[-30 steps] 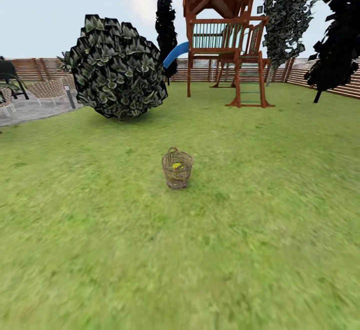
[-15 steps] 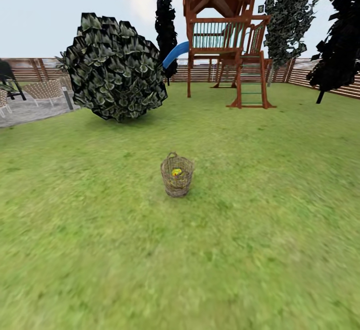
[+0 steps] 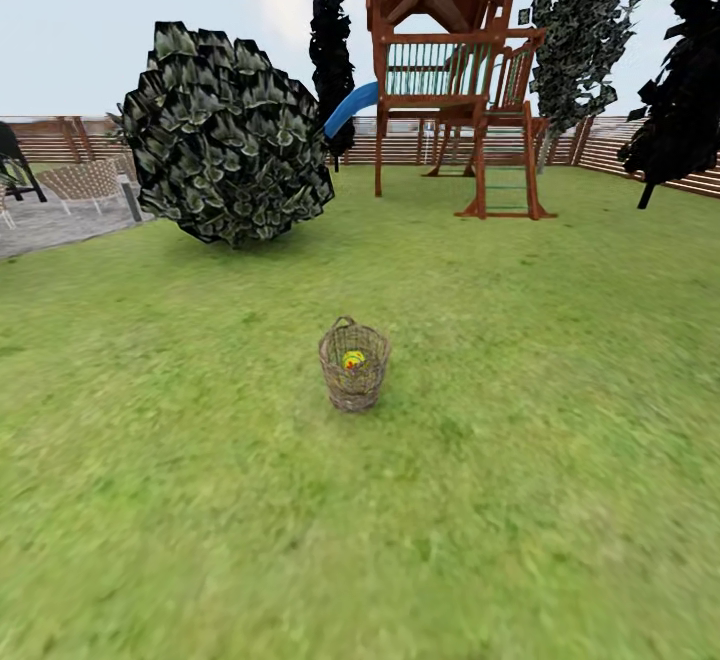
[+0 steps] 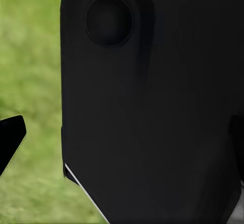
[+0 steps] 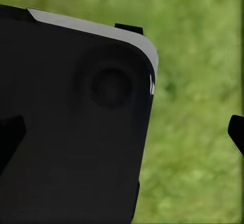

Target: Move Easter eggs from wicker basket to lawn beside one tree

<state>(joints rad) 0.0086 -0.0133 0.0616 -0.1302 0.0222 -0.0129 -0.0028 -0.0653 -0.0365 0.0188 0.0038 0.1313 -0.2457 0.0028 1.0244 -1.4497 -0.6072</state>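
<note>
The wicker basket [image 3: 354,376] stands upright on the lawn [image 3: 520,420], straight ahead in the middle of the head view. One yellow Easter egg [image 3: 353,359] with red marks shows through its open top; I cannot make out any others inside. A tree [image 3: 582,30] with green-and-white leaves rises at the far right by the fence. In the left wrist view my left gripper [image 4: 122,137] hangs over grass beside a black part of my body, one fingertip [image 4: 11,136] at the picture's edge. My right gripper [image 5: 122,132] shows both fingertips [image 5: 237,132] wide apart, holding nothing.
A big round dark-leaved shrub [image 3: 228,135] sits at the back left. A wooden play tower [image 3: 450,70] with a blue slide stands behind the basket. Dark conical trees [image 3: 685,90] flank it. A slatted fence [image 3: 610,145] closes the yard, and grey paving [image 3: 50,225] with chairs lies far left.
The whole head view has shifted: the camera has come closer, so the basket sits lower and a little larger. Nothing in the garden has moved.
</note>
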